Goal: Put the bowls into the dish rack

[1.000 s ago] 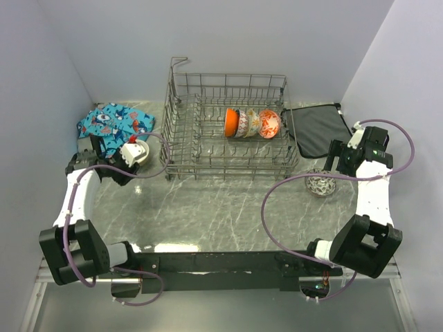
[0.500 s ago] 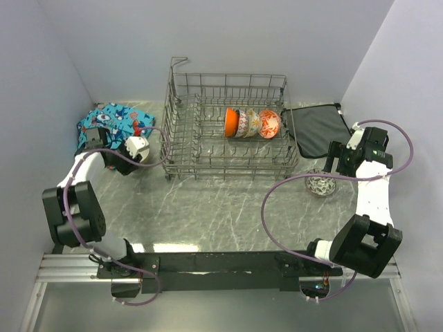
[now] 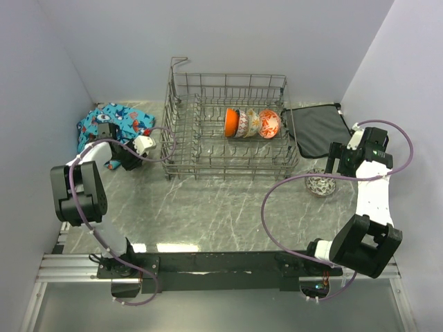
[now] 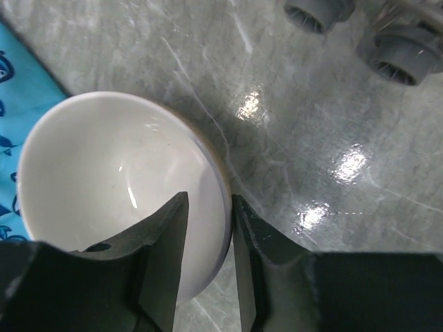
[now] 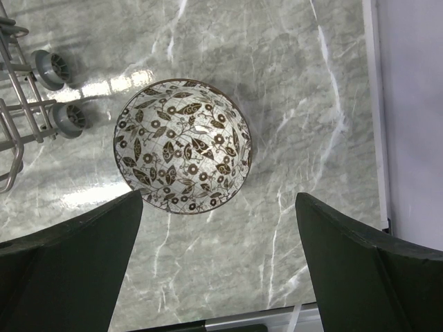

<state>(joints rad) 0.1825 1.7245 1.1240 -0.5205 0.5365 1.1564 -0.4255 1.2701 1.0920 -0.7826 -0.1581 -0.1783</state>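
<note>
A plain cream bowl (image 4: 118, 173) stands on the marble table between the blue cloth and the dish rack (image 3: 181, 164). My left gripper (image 4: 210, 207) straddles its near rim: one finger inside, the other finger (image 4: 252, 235) against the outer wall. A white strip still shows between the inner finger and the rim. A cream bowl with dark leaf pattern (image 5: 182, 143) (image 3: 320, 185) sits upright right of the rack. My right gripper (image 5: 219, 200) hangs wide open just above it and to its near side. Four bowls (image 3: 250, 123) stand on edge in the rack.
A blue patterned cloth (image 3: 114, 123) (image 4: 21, 76) lies at the far left beside the cream bowl. A flat dark grey mat (image 3: 318, 128) lies right of the rack. The rack's grey wheels (image 4: 398, 55) (image 5: 52, 66) are close to both bowls. Walls close in on both sides.
My left arm has swung back and toward the rack, its gripper now at the cream bowl with the jaws narrowing round the rim. The right arm has not moved.
</note>
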